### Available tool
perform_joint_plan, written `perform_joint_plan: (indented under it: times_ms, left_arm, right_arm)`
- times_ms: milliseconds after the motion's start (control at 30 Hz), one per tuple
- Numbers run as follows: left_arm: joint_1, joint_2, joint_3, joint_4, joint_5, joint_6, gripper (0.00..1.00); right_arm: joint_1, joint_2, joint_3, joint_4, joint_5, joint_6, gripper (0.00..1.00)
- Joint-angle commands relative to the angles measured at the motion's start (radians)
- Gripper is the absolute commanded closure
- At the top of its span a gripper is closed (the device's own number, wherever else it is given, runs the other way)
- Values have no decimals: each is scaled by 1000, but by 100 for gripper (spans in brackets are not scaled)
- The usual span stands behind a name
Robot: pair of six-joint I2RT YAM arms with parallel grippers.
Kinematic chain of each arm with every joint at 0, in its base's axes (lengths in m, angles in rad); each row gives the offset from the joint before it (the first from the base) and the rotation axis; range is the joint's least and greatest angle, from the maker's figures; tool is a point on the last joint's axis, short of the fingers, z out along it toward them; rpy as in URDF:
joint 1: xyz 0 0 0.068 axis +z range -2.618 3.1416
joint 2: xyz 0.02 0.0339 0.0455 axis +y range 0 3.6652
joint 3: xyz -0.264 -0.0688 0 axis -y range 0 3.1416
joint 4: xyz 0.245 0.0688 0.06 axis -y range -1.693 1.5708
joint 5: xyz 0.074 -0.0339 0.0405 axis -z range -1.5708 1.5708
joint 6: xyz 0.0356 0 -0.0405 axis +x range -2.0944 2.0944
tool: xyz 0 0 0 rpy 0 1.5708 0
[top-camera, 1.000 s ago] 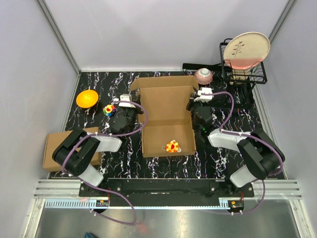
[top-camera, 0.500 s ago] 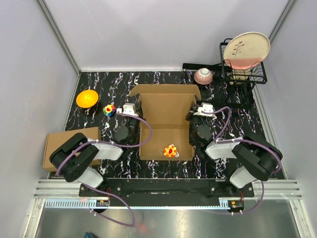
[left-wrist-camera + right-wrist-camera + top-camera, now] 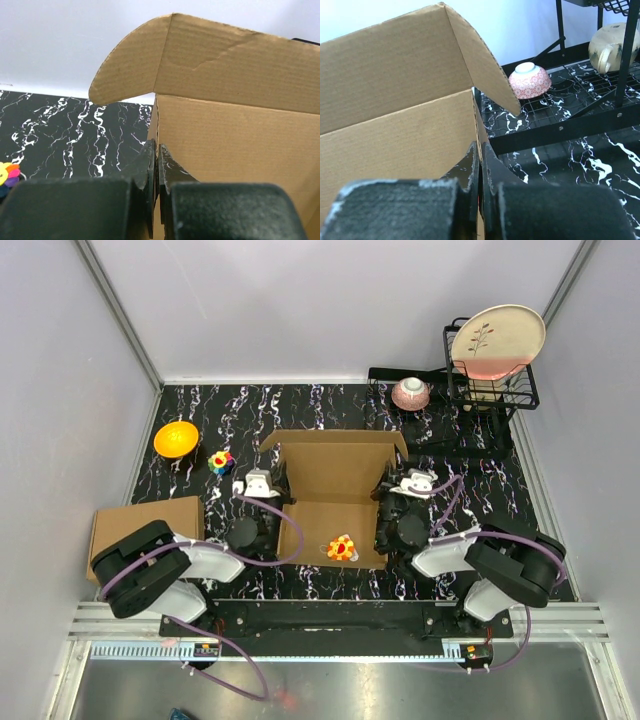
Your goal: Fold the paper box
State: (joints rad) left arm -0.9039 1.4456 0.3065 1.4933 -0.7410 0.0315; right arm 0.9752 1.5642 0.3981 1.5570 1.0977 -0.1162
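At table centre the box (image 3: 335,475) is sitting open, plain brown, its lid standing up at 12 o'clock with an ear flap splaying out at each end. I am pinching its 9 o'clock wall in my left gripper (image 3: 156,150), the fingers closed to a slit on the cardboard edge. My right gripper (image 3: 480,150) is clamping the 3 o'clock wall the same way. A small toy (image 3: 342,548) is lying inside, near the 6 o'clock edge, which is sitting close to my bases.

Bare marbled table (image 3: 300,410) is running from the lid to the back wall at 12 o'clock. At 10 o'clock an orange bowl (image 3: 176,438) and a second toy (image 3: 220,461) are sitting apart from the box. At 8 o'clock a carton (image 3: 135,530) is lying by the table's left edge. At 1 o'clock a pink bowl (image 3: 530,80) is resting upturned on a black grid, and a wire rack (image 3: 490,390) is holding a plate (image 3: 497,340) at 2 o'clock.
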Motion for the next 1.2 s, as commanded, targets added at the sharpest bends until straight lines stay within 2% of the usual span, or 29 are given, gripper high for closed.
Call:
perform_joint_plan:
  times_ms: [0, 367, 400, 433, 500, 533, 667, 733, 767, 900, 1167]
  left_arm:
    - [-99, 30, -113, 173, 57, -65, 100]
    - [-170, 21, -233, 173, -52, -136, 96]
    - [-173, 19, -234, 173, -60, -134, 94]
    - [-176, 18, -236, 173, -61, -133, 93]
    - [-190, 13, -242, 173, -72, -131, 90]
    - [-194, 9, -245, 174, -77, -131, 89]
    - [-217, -2, -257, 173, -113, -113, 82]
    - [-220, -13, -265, 171, -129, -105, 79]
    - [-228, -14, -264, 171, -135, -91, 78]
    - [-239, -21, -270, 170, -181, -70, 75]
    - [-248, 18, -270, 171, -204, -71, 75]
  right_arm:
    - [126, 92, -102, -69, 22, 70, 100]
    - [296, 174, -114, -72, 180, 110, 100]
    - [306, 175, -113, -72, 191, 104, 98]
    - [316, 172, -105, -72, 214, 80, 88]
    - [339, 162, -99, -71, 235, 52, 75]
    - [347, 142, -97, -71, 252, 26, 64]
    - [382, 62, -91, -69, 292, -71, 42]
    - [405, 8, -82, -69, 313, -150, 35]
    - [414, -10, -78, -71, 321, -181, 29]
    - [476, -113, -51, -71, 373, -339, 21]
    - [566, -257, -71, -60, 475, -439, 18]
